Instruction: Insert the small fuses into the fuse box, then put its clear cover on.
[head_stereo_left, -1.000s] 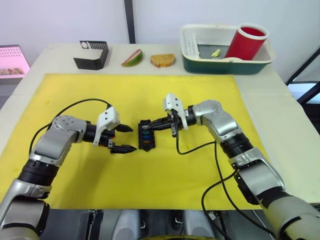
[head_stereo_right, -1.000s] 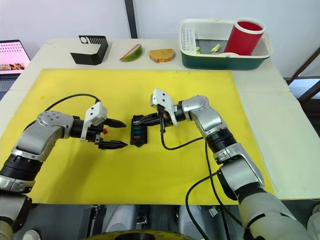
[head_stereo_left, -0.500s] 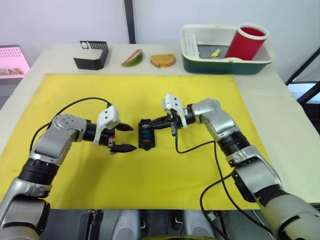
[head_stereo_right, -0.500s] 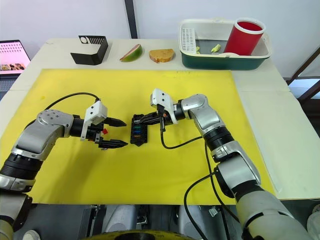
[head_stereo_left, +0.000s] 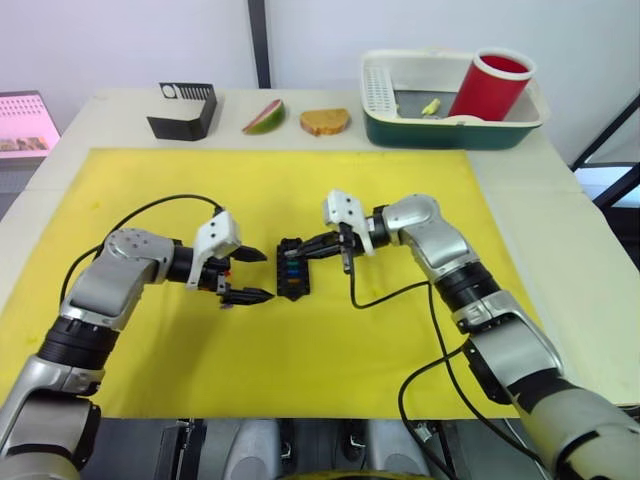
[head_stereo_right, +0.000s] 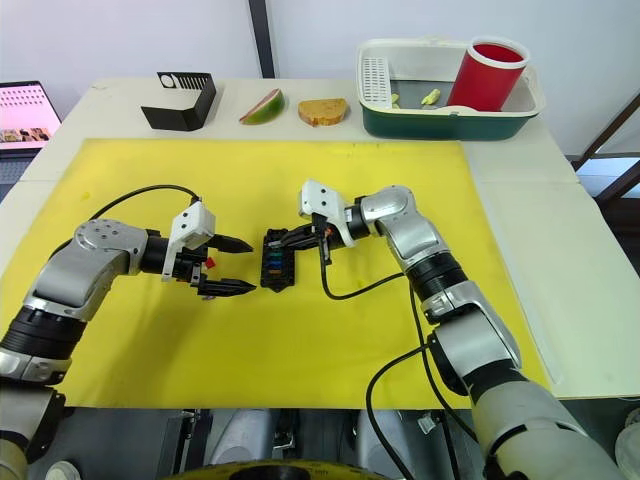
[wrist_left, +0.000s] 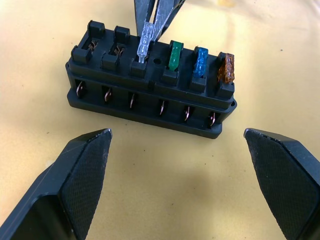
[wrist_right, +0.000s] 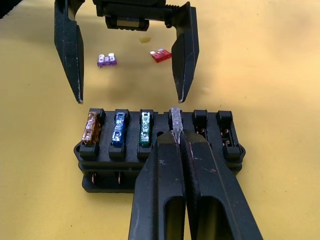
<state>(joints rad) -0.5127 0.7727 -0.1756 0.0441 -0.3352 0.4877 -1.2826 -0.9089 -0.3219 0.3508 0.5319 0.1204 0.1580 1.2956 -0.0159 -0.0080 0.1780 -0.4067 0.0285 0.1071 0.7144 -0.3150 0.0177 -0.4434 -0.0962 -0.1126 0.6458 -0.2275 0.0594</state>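
R gripper (wrist_right: 176, 150) jaws pinch pale grey fuse (wrist_right: 175, 119) at fuse box (wrist_left: 150, 97); L gripper (head_stereo_left: 248, 275) jaws wide.

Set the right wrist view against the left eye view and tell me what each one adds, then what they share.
The right wrist view adds detail: the purple fuse and red fuse lying loose on the yellow mat, and the pale grey fuse pinched by the right gripper at the fourth slot.

The left eye view adds the surroundings: the black stand, fruit slice, bread, tub and red cup.

Both show the fuse box and the open left gripper.
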